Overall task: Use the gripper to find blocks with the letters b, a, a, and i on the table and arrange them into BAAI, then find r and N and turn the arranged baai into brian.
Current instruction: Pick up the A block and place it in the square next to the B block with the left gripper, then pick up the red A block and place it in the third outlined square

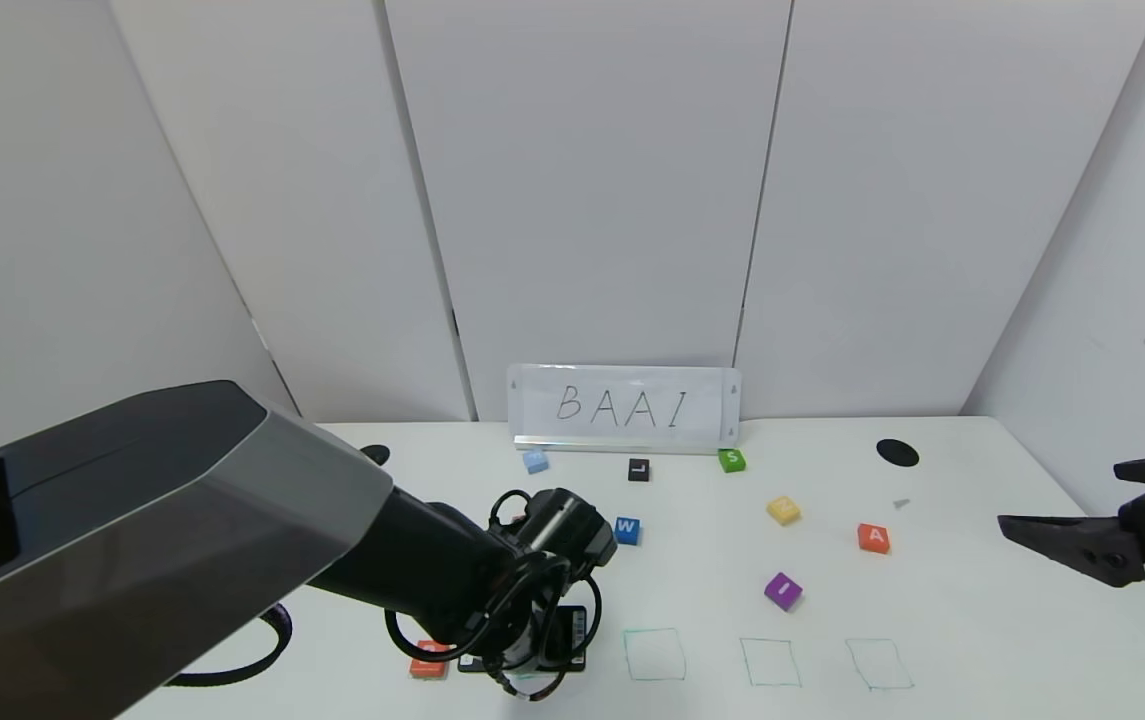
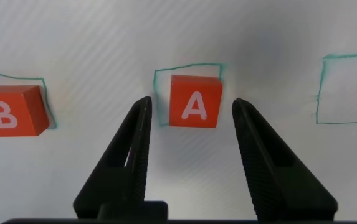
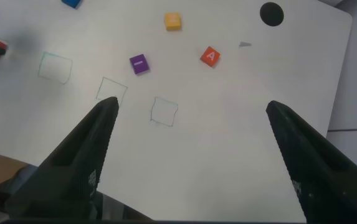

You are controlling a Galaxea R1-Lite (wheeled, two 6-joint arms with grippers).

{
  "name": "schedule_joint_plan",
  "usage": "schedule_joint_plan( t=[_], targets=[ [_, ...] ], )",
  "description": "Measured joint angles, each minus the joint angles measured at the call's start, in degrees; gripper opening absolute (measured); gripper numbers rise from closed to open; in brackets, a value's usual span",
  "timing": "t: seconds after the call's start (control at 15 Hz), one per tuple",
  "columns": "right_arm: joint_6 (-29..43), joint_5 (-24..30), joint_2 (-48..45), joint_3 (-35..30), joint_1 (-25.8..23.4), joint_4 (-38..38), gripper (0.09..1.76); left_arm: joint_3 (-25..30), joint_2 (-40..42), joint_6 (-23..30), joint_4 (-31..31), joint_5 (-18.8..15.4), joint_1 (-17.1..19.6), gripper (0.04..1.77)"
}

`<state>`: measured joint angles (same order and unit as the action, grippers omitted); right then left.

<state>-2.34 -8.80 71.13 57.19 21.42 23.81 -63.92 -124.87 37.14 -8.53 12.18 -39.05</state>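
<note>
We judge the word about half built. In the left wrist view the B block [image 2: 11, 111] lies on the first green-outlined square [image 2: 16, 99] and an A block [image 2: 195, 101] lies on the second green square [image 2: 187, 93]. Our left claw [image 2: 190, 134] hangs over that A with its jaws apart on either side of it, touching nothing, so it holds no block. From the head view the left claw [image 1: 532, 650] is low over the near left part of the counter [image 1: 982, 620], hiding most of those two blocks.

Three more outlined squares [image 1: 654, 654] lie bare to the right. The second A block [image 1: 873, 538] and the purple I block [image 1: 783, 590] lie loose farther back on the right, well apart from the squares. Both must yet be placed, and the change to BRIAN has not begun; we cannot make out an R or N block here.

Our right claw [image 1: 1042, 535] hovers open off the counter's right edge, empty.
</note>
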Motion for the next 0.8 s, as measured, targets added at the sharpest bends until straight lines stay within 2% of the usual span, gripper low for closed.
schedule_joint_plan(
  t=[0.27,0.47,0.67,0.73,0.8],
  targets=[
    [-0.01,-0.01,0.06,0.00,0.00,0.02,1.71,-0.33,2.32,-0.15,-0.02,0.40,0.00,1.27],
    [0.00,-0.04,0.43,-0.11,0.00,0.00,1.71,-0.28,7.51,-1.27,-0.44,0.29,0.05,1.41],
    [0.02,-0.06,1.41,-0.16,-0.41,-0.28,1.71,0.44,13.81,-6.17,-0.38,0.09,1.62,1.50],
    [0.16,-0.30,1.94,-0.13,-0.54,-0.28,1.71,0.59,15.64,-7.12,-0.57,-0.55,2.32,1.53],
    [0.35,-1.27,2.43,-0.09,-0.63,-0.46,1.71,0.74,17.57,-9.01,-0.85,-2.74,3.41,1.55]
  ],
)
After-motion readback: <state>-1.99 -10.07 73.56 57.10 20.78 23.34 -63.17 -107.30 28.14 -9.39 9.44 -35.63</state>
